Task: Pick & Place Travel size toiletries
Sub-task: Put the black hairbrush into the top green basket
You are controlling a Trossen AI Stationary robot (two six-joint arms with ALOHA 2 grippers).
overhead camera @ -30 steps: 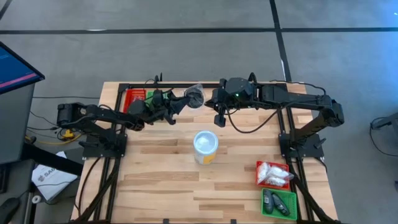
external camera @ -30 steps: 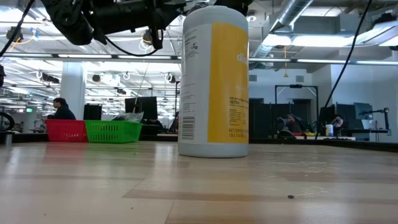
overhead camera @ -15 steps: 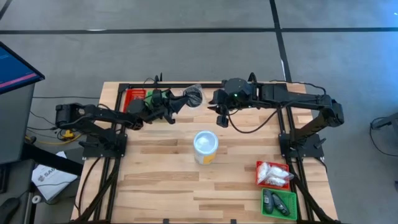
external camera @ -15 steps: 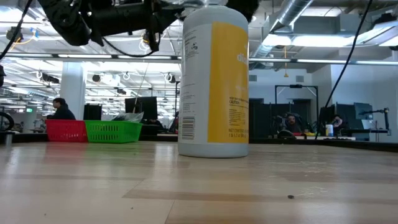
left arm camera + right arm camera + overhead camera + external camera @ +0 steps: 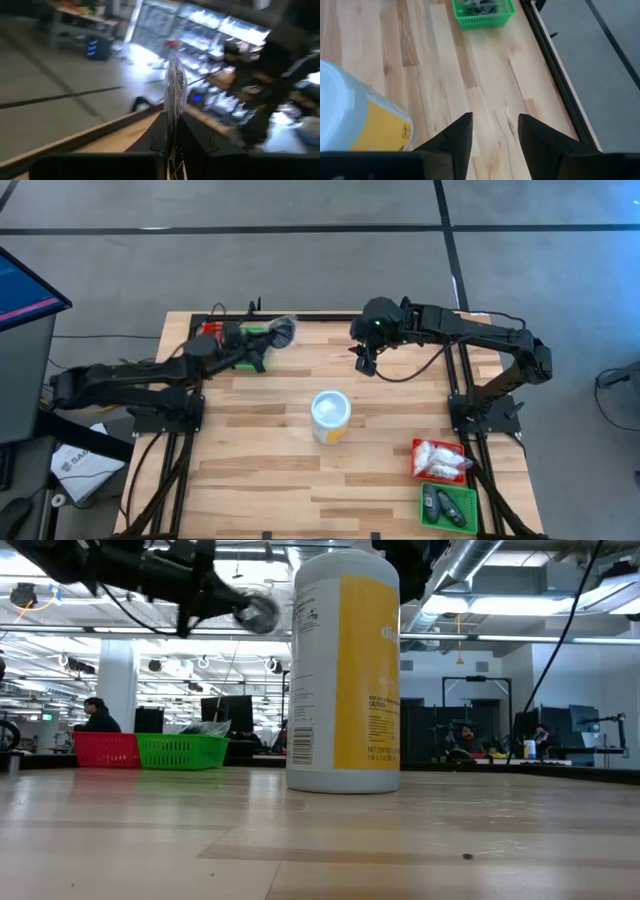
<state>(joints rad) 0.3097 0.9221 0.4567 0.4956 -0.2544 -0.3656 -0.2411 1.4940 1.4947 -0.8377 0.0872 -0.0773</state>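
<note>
A crinkly silvery sachet, one of the travel size toiletries, hangs in the air over the table's far left part; my left gripper is shut on it. The low view shows the sachet high above the table. My right gripper stands open and apart from it, over the far middle of the table, nothing between its fingers. More white sachets lie in a red tray, and dark pieces in a green tray, at the near right. My left gripper pinches the sachet's near end between its two fingers. The fingers lie level and come from the table's left. The sachet sticks out past the fingertips, edge-on in the wrist view, lifted clear of the table.
A white canister with a yellow label stands upright in the table's middle. A second red tray and green tray sit at the far left edge, close below the left gripper. Black frame rails run along the far edge and sides.
My left gripper has drawn back toward the table's left edge with the sachet, which stays lifted clear, and has turned level. The sachet is now well apart from my right gripper, which has shifted a little toward the right and tipped further down.
</note>
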